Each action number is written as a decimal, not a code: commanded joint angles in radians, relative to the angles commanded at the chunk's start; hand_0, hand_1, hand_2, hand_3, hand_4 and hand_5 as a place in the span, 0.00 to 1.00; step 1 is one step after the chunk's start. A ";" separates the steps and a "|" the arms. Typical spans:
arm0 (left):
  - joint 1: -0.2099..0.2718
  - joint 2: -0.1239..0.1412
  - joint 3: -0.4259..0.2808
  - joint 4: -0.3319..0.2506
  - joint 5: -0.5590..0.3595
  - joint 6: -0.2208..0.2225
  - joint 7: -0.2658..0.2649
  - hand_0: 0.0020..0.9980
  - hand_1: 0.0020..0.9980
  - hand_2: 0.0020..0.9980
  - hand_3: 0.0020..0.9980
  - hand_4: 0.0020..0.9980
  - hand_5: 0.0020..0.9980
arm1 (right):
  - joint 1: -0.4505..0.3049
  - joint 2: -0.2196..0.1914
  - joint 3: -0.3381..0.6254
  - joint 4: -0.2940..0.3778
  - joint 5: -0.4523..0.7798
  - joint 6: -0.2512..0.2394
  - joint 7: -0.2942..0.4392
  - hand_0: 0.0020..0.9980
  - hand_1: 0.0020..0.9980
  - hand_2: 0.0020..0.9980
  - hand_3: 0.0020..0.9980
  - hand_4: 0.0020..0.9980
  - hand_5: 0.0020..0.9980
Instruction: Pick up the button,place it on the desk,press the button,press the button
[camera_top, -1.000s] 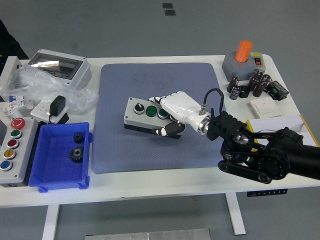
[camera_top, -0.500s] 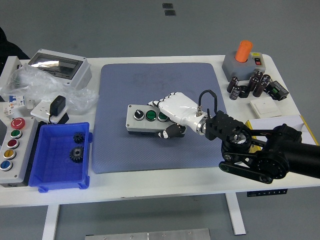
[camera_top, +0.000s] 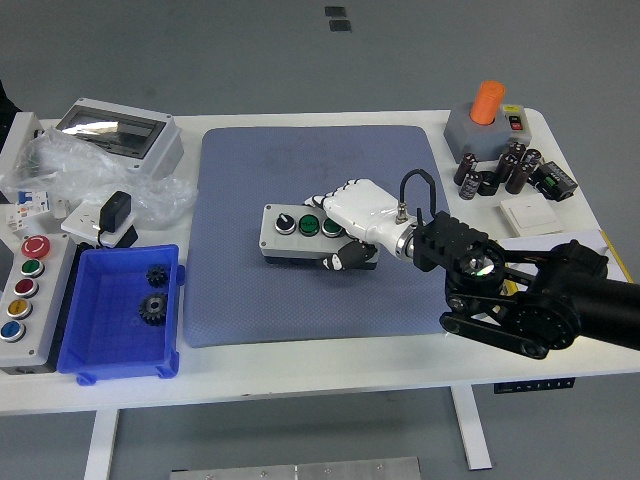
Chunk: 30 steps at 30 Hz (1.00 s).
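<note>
A grey button box (camera_top: 300, 232) with a black knob and green buttons lies on the blue-grey mat (camera_top: 320, 170) near the table's middle. My right hand (camera_top: 352, 228), white with black fingertips, is curled round the box's right end, fingers on top and thumb at its near side. The box looks level and rests on the mat. The left arm does not show.
A blue bin (camera_top: 120, 315) with two gears stands at the front left, beside a long button panel (camera_top: 25, 300). A clear-lidded enclosure (camera_top: 120, 130) and plastic bags lie at the back left. An orange-knobbed unit (camera_top: 485, 115), capacitors (camera_top: 500, 170) and a white plate (camera_top: 530, 215) are at the right.
My right hand has shifted the box slightly right and away from me; its tilted near edge has come down level on the mat.
</note>
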 joint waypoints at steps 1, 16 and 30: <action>0.000 0.000 -0.001 0.000 0.001 0.000 0.001 0.65 0.66 0.61 0.62 0.60 0.29 | 0.002 -0.001 0.003 0.000 0.002 0.007 -0.001 0.74 0.69 0.71 0.67 0.49 0.00; -0.002 0.004 -0.009 0.000 0.009 -0.003 0.003 0.65 0.66 0.61 0.62 0.59 0.28 | 0.013 -0.003 0.011 0.000 0.000 0.089 -0.035 0.76 0.70 0.75 0.82 0.64 0.00; -0.003 0.006 -0.010 0.000 0.012 -0.004 0.005 0.65 0.66 0.59 0.61 0.58 0.28 | 0.026 -0.006 0.013 -0.002 -0.002 0.121 -0.045 0.78 0.72 0.80 0.90 0.74 0.00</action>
